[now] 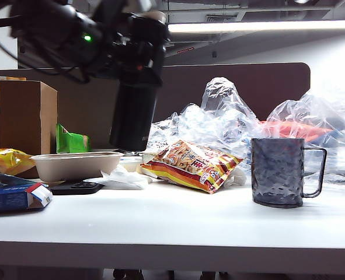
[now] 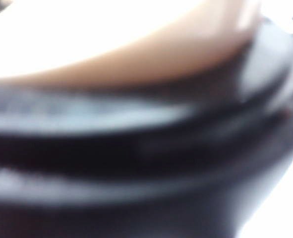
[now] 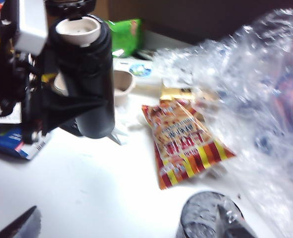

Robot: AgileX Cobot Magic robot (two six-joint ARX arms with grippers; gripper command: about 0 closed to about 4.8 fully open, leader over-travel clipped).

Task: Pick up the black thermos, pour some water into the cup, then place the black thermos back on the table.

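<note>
A brown partition [image 1: 236, 81] stands under a ceiling strip light [image 1: 260, 26].

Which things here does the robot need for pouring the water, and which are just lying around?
Needed for the job:
- black thermos, lifted off the table in the left pincer
- cup, standing on the table
- right pincer, open, away from the cup

Just lying around:
- snack bag
- beige bowl
- cardboard box
- crumpled plastic wrap

No text is being shown legibly: print on the snack packet [image 1: 191, 165] and the blue box [image 1: 11, 192] is too blurred to be read.
</note>
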